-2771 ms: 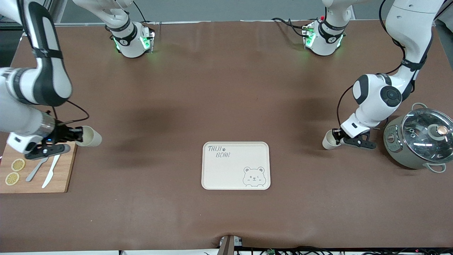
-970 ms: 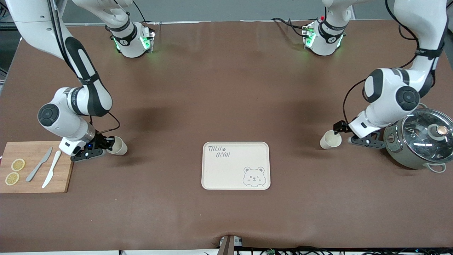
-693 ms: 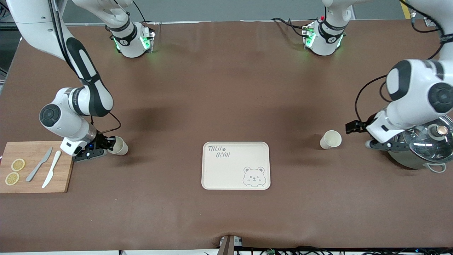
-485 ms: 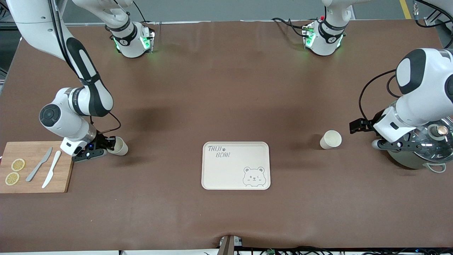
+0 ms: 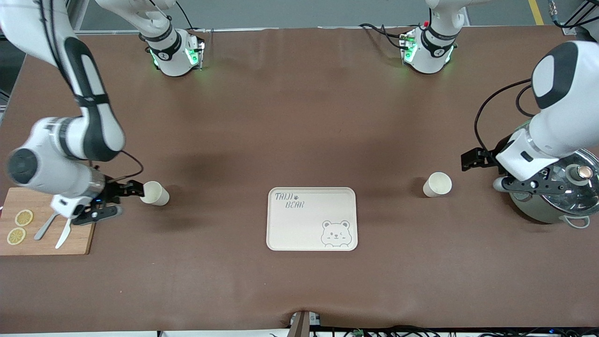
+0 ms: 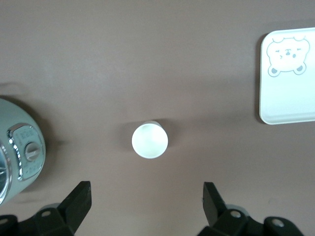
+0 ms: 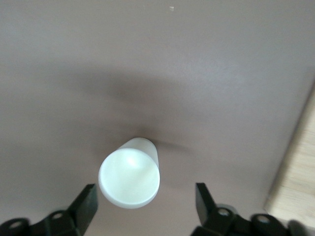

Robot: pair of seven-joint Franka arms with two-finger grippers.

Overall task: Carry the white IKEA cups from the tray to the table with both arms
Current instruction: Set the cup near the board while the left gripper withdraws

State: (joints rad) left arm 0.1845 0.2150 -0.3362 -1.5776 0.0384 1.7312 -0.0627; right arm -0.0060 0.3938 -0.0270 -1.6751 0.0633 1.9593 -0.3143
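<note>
Two cups stand on the brown table (image 5: 299, 117), one at each end, and both grippers are open and hold nothing.

The left arm (image 5: 557, 112) is up over the grey pot (image 5: 554, 189) with the glass lid. The right arm (image 5: 61, 140) is up over the edge of the wooden board (image 5: 44, 241). The tray (image 5: 311, 219) with the bear on it lies in the middle of the table, nearer to the front camera than both cups. The board has two knives and two lemon slices on it. The left gripper (image 5: 486, 171) has its fingers wide apart, and one white cup (image 5: 437, 185) stands upright on the table, near it but not touching. The right gripper (image 5: 114, 201) is wide open too, and the other white cup (image 5: 155, 194) stands just beside its fingertips, toward the tray.
</note>
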